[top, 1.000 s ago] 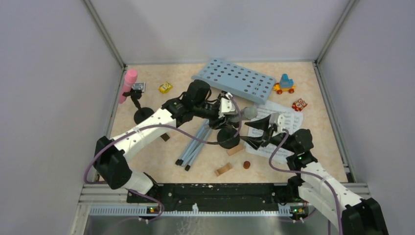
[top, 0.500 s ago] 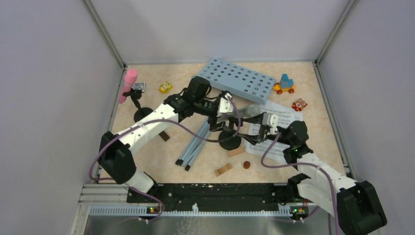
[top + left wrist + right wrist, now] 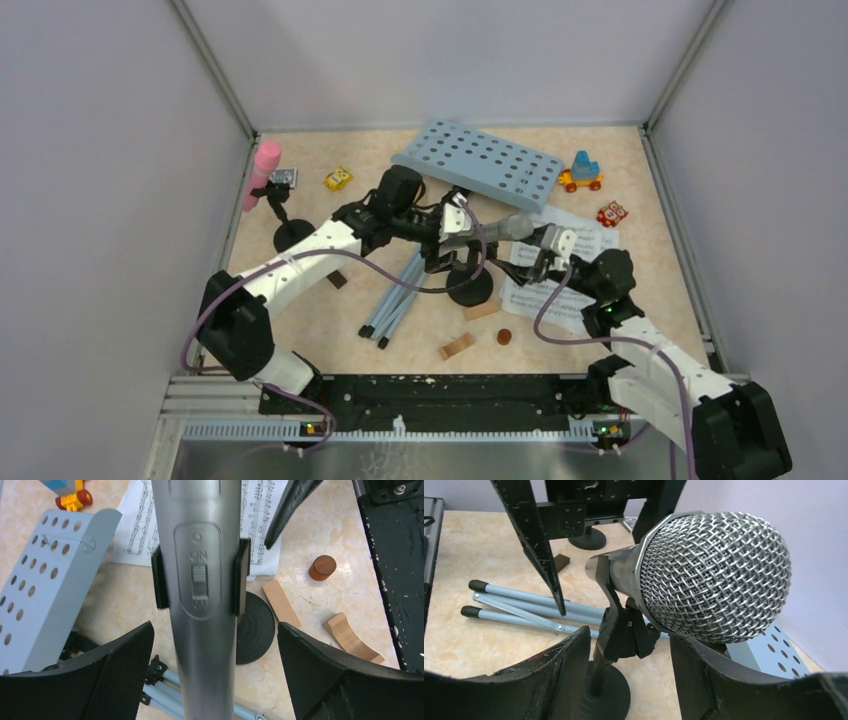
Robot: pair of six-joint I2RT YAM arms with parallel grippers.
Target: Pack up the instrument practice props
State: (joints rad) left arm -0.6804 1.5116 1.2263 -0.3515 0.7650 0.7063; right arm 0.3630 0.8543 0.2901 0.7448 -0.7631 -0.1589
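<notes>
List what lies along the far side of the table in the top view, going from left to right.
pink microphone → yellow toy car → pale blue perforated rack → blue and orange toy vehicle → red toy

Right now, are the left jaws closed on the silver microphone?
No, both fingers stand clear of the silver microphone, gaps on each side.

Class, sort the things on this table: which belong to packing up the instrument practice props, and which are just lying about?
Belong: music rack, tripod legs, sheet music, pink microphone, silver microphone, left mic holder, centre mic holder.

Lying about: yellow toy car, blue-topped toy vehicle, red toy, wooden blocks.
</notes>
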